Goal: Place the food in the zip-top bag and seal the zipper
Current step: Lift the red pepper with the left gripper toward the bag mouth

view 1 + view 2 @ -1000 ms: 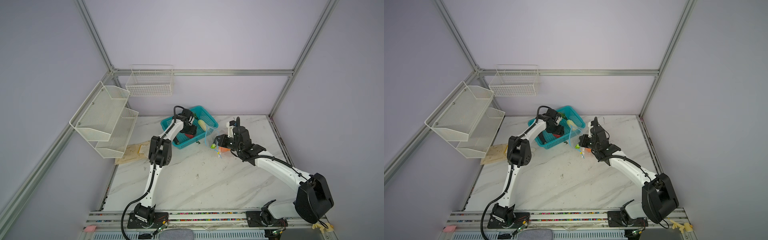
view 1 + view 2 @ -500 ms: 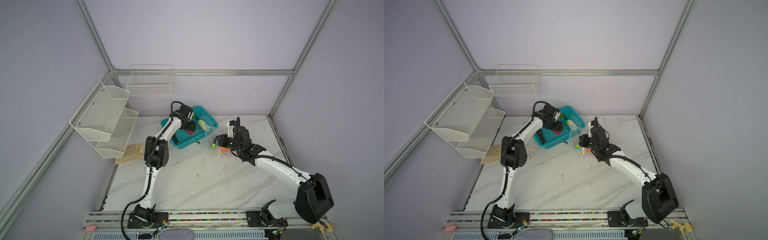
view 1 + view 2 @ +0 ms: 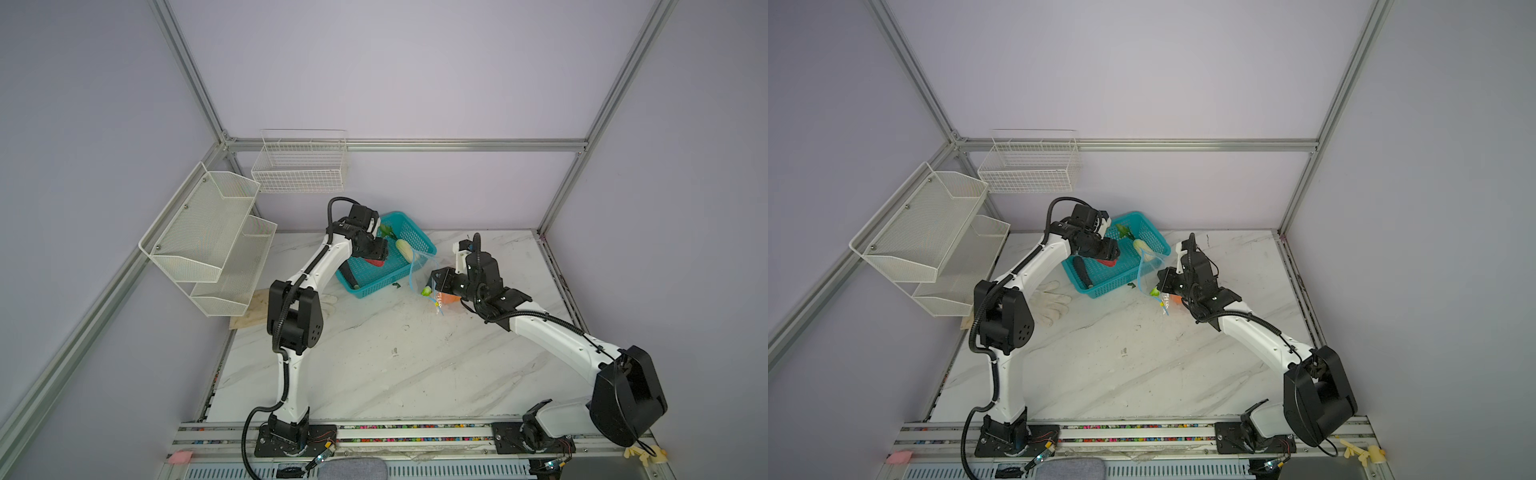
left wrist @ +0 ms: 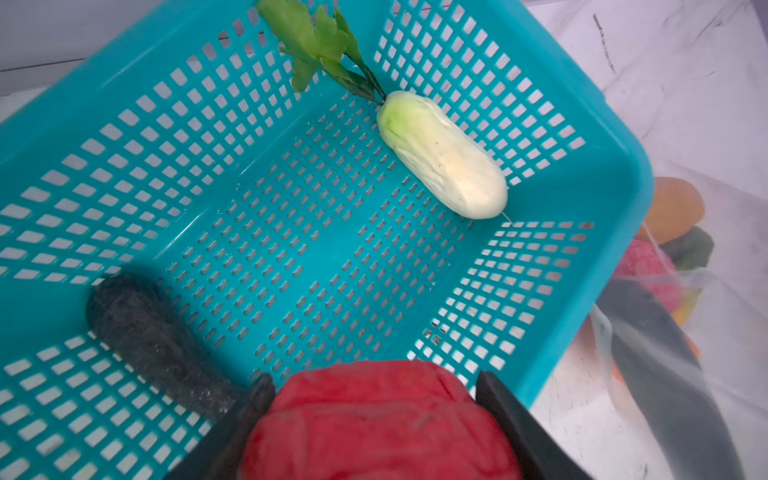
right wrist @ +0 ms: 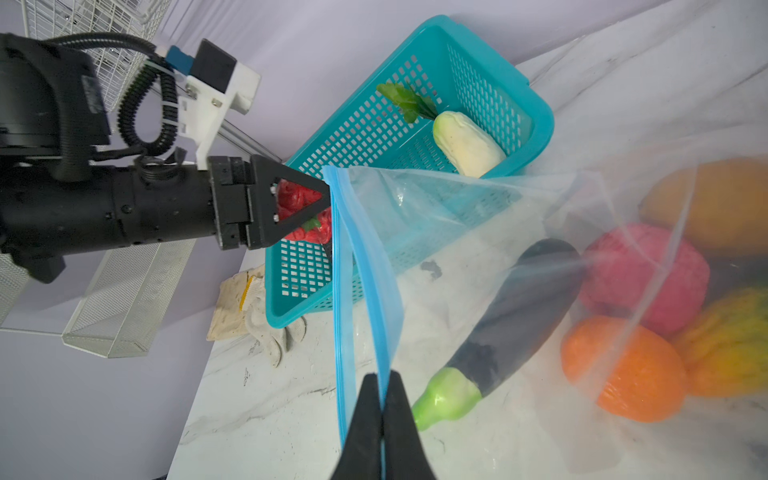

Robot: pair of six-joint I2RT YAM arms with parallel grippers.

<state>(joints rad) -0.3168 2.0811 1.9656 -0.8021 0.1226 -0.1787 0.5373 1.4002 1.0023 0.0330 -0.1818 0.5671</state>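
Just above the teal plastic slotted basket (image 4: 623, 174), the left gripper (image 4: 374, 378) grips a crinkled red toy piece (image 4: 374, 428), a black finger pressed against each side of it. On the basket's floor a long white cabbage with green leaves (image 4: 444, 158) lies against one wall, and a dark eggplant-shaped toy (image 4: 153, 340) lies near the opposite corner.

The clear crinkly zip-top bag (image 5: 457, 216) lies on the white marble table (image 3: 374, 374) just beside the basket, on the right arm's side. The right gripper (image 5: 382, 376) has its fingers pressed together on the light-blue zipper strip (image 5: 357, 257), lifting that edge so the bag's mouth gapes toward the basket. Through the plastic show a second dark eggplant with a green cap (image 5: 528, 307), a pink round piece (image 5: 648, 274), an orange (image 5: 623, 370) and a yellow-orange mango (image 5: 727, 199). Whether the bag touches the basket cannot be told.
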